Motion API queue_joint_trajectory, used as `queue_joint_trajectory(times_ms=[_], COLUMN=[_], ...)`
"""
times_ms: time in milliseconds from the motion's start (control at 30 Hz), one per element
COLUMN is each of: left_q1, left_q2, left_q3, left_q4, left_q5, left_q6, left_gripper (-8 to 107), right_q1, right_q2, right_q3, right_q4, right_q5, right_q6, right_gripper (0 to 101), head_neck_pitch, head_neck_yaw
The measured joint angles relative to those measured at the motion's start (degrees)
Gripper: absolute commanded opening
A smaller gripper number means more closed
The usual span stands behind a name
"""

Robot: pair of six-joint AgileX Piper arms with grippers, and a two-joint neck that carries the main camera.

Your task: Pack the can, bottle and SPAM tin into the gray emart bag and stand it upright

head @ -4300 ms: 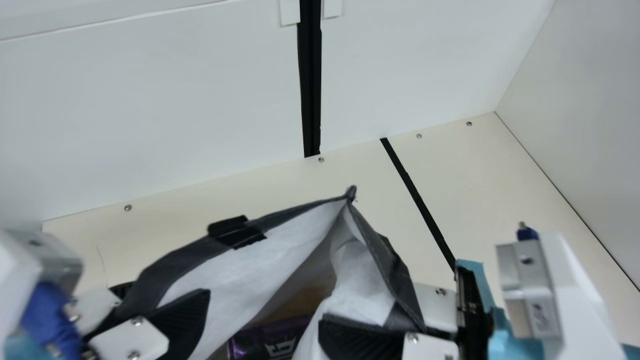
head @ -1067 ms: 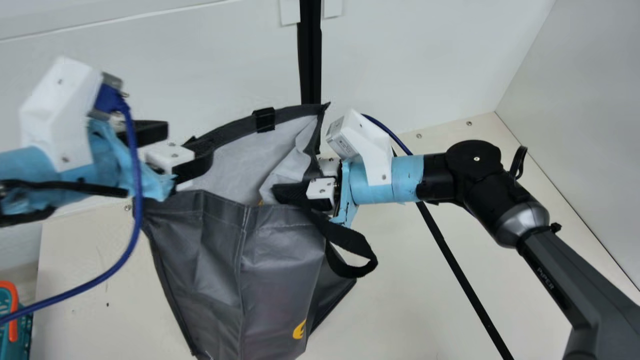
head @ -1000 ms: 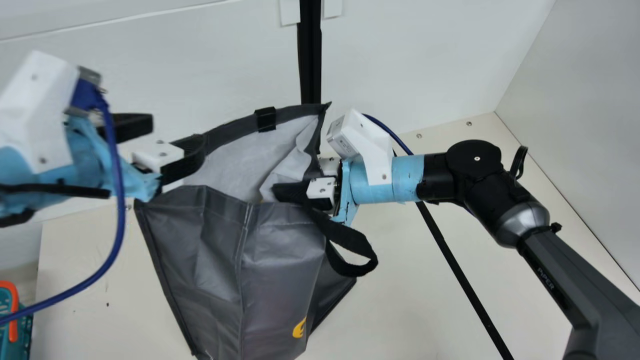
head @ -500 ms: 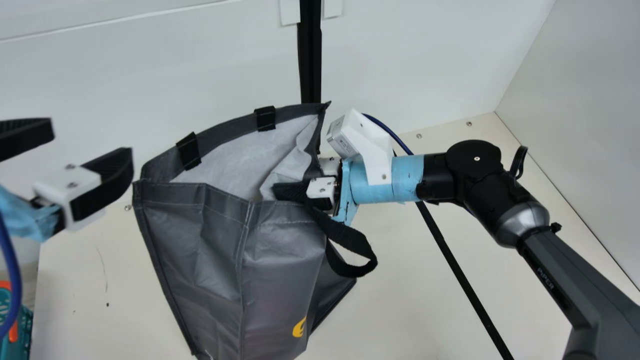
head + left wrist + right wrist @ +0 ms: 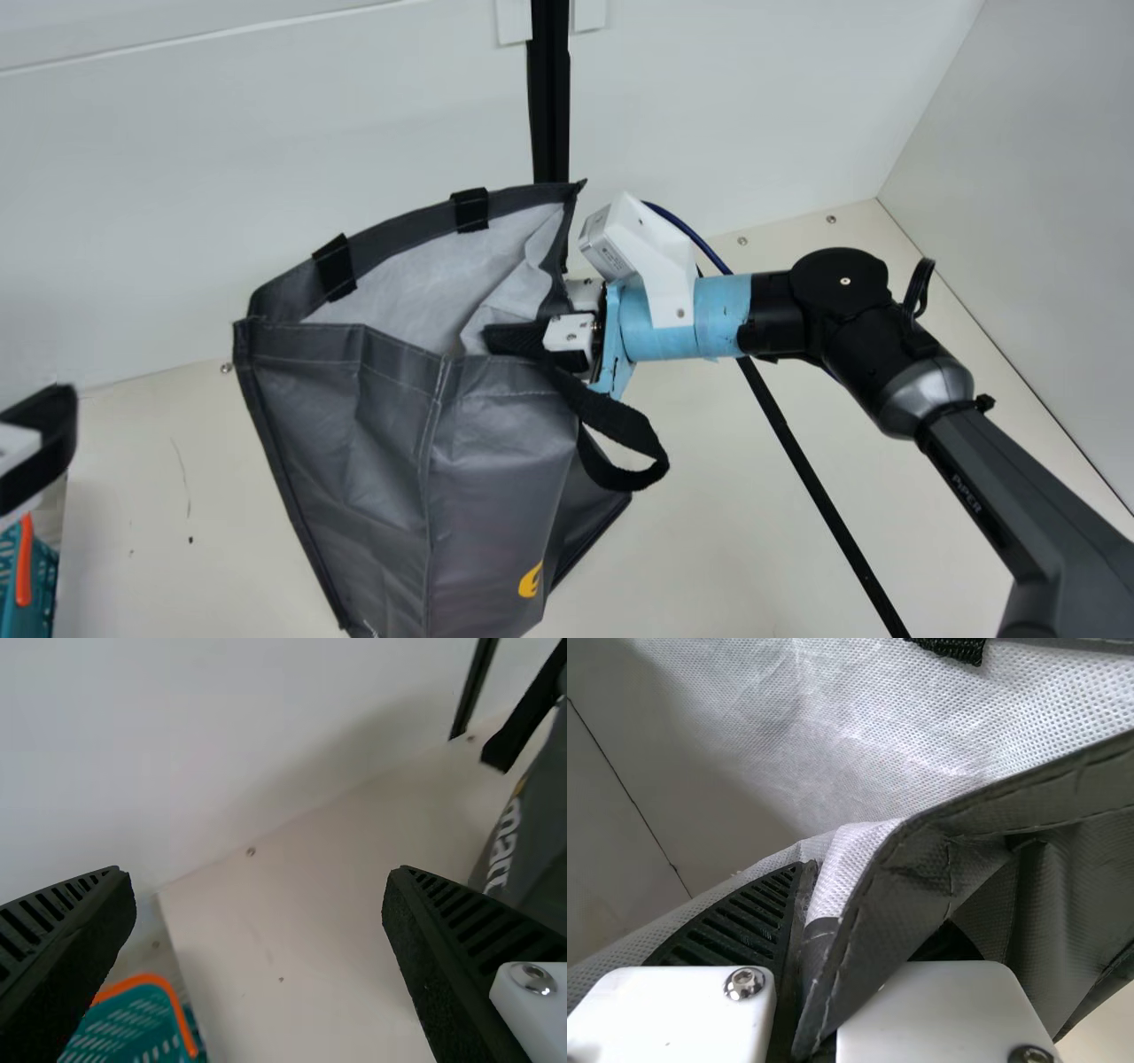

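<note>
The cream worktop (image 5: 726, 549) spreads beneath the gray emart bag (image 5: 354, 478), whose mouth faces upward, gaping; whether its base touches down I can't tell. A teal basket (image 5: 42, 567) sits at the main view's left edge. The right gripper (image 5: 536, 335) is clamped on the bag's rim; the left gripper (image 5: 40, 443), clear of it, has its fingers wide apart.

The gray emart bag (image 5: 496, 461) and right tool (image 5: 523, 338) now sit farther up the main view; the left tool (image 5: 44, 434) is now off the bag's rim, out by that view's left edge.
</note>
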Motion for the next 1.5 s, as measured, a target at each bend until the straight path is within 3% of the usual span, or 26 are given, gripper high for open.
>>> queue_joint_trajectory(times_ms=[467, 1167, 1500], left_q1=[-2.1, -1.3, -1.3], left_q2=[-9.7, -29.1, -29.9], left_q3=[10.6, 24.1, 24.4], left_q4=[15.7, 19.9, 19.9], left_q5=[-0.4, -7.4, -7.4], left_q6=[-5.5, -11.8, -12.1], left_gripper=[90, 90, 90], right_q1=[0.0, 0.0, -0.1], right_q2=[0.0, 0.0, -1.5], right_q3=[0.0, 0.0, 0.2], right_q4=[0.1, 0.1, -1.1], right_q5=[0.0, 0.0, -0.3], right_q6=[0.0, 0.0, 1.5], right_gripper=[0, 0, 0], head_neck_pitch=[0.0, 0.0, 0.0], head_neck_yaw=[-0.1, -0.1, -0.1])
